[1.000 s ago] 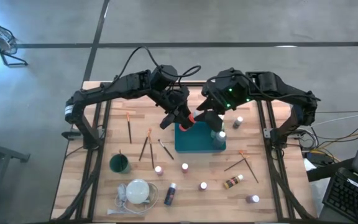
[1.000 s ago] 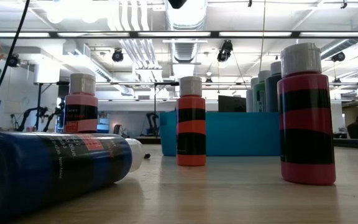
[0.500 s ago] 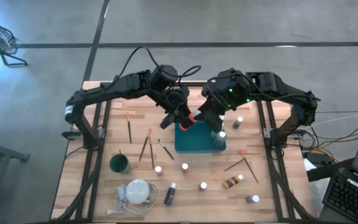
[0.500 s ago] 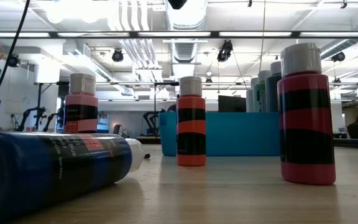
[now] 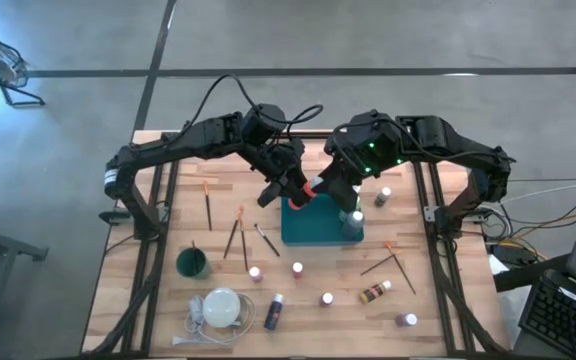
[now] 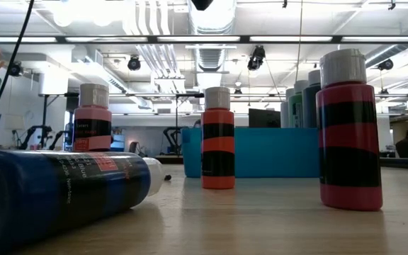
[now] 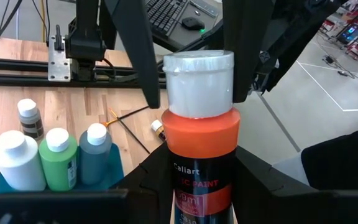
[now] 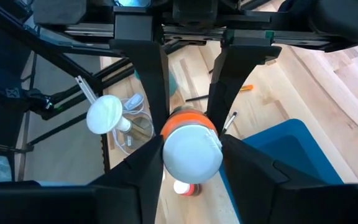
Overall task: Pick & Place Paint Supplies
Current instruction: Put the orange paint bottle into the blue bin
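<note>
I hold the orange paint bottle [image 7: 199, 162] by its body in my left claw [image 5: 286, 192], fingers pinched on either side, above the teal tray's [image 5: 313, 228] far left corner. My right claw [image 5: 320, 187] has come in from the other side and its two fingers [image 7: 138, 50] sit around the white cap [image 7: 199, 83], touching or very near it; I cannot tell whether they press it firmly. So both claws meet on one bottle, end to end.

The bottle's long axis runs from my left claw toward my right, cap leading, so the right claw is the nearer to the cap and the left to the base. I judge this a handover or a cap grip, and the next move turns on which claw lets go.

Beyond the bottle, three capped bottles [image 7: 53, 158] stand together along the tray's right side. Farther off, brushes [image 5: 393, 258] and a brown bottle [image 5: 375, 292] lie on the table near its right edge.
</note>
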Motion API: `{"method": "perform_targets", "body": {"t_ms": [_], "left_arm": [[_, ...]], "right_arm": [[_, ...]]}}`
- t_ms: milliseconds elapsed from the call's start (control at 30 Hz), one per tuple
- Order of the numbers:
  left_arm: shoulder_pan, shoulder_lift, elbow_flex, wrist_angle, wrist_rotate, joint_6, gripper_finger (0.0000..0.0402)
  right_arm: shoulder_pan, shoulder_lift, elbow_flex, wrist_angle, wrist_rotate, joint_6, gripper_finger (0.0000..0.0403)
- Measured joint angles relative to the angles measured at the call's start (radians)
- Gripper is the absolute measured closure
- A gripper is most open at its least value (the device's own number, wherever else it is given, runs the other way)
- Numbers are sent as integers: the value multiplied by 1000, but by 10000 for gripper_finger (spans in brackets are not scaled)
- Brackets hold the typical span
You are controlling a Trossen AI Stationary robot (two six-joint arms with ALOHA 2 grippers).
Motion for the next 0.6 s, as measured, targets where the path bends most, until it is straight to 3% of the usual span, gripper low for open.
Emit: {"method": "perform_targets", "body": {"t_ms": [400,600], "left_arm": [[0,0,0,2,1,0,282],[0,0,-1,3,1,1,282]], "right_arm": [[0,0,-2,22,1,1,284],[-1,0,-4,18,-4,15,260]]}}
